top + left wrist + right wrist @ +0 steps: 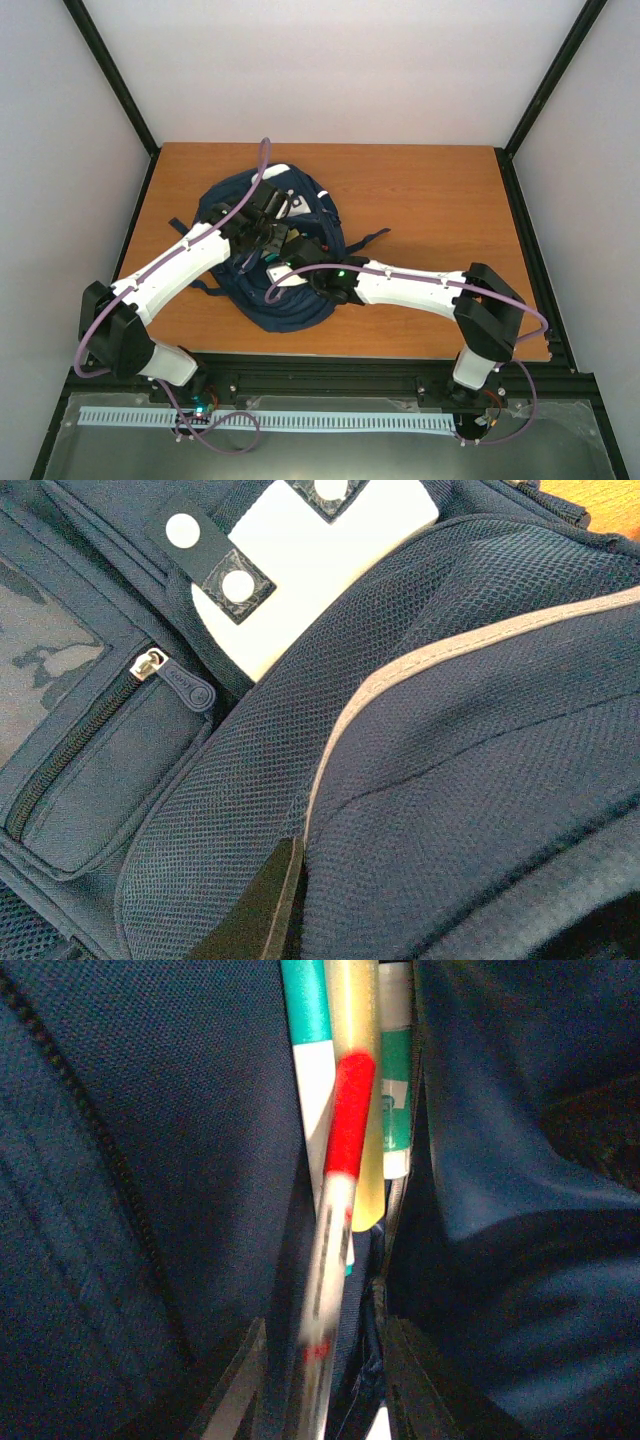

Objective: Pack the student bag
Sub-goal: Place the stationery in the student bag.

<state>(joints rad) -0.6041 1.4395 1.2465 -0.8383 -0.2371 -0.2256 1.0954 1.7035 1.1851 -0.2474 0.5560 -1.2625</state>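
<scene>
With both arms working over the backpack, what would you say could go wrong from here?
The red-capped pen between the fingers of the right gripper is blurred and no longer held; it may slip, or jam against the other pens crowding the narrow opening of the student bag. In the top view, the left gripper sits very close to the right one, so they might collide.

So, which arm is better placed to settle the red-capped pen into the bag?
Right. The right gripper is directly over the pen, which sits between its open fingers, entering the bag beside other pens. The left gripper faces the outside of the bag.
</scene>
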